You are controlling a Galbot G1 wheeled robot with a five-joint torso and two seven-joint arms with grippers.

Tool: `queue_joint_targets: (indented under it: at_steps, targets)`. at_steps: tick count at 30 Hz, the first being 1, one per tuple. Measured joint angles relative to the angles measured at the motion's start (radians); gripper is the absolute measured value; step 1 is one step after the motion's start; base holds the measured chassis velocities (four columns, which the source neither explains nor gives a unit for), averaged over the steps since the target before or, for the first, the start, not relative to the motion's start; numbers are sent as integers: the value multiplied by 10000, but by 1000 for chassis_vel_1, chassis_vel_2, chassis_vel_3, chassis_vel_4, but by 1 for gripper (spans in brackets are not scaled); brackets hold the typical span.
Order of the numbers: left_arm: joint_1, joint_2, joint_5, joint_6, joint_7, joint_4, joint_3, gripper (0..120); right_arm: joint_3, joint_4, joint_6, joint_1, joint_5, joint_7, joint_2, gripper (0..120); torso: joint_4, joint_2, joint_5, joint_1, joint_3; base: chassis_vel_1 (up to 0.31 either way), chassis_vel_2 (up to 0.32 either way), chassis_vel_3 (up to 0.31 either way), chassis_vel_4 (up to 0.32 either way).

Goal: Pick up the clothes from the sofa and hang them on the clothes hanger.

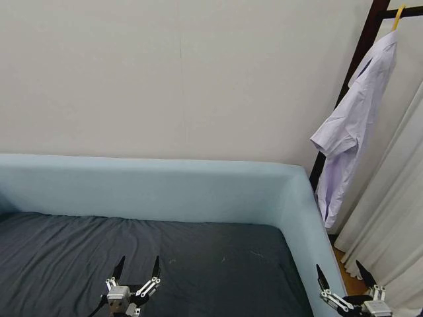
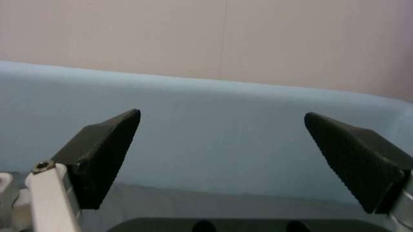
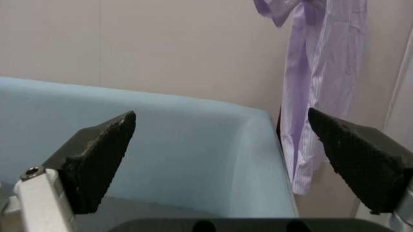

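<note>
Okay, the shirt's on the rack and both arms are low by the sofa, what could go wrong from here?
1. The shirt drapes unevenly from the yellow hanger, one sleeve bunched sideways; a nudge might slide it off.
2. The right gripper is open past the sofa armrest, near the curtain and shirt hem; lifting or turning could snag fabric.
The left gripper, open over the dark seat, looks low-risk.

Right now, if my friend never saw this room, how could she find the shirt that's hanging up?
Start at the long light-blue sofa and follow it to its right end, where a dark rack post stands by the wall. The shirt hangs there from a yellow hanger. It is pale lilac, unlike the white curtain beside it.
</note>
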Motion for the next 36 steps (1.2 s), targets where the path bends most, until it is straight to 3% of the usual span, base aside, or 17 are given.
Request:
queue_joint_targets:
  at_steps: [9,36]
  targets:
    - [0,0,0,0,1,0,0,100,-431,49,-1398,571,161,557,-233,100,-1,0,2,1,1,0,0,0,0]
    - [0,0,0,0,1,0,0,100,-451,53,-1453,610,218,580,-266,100,-1,-1,2,1,1,0,0,0,0]
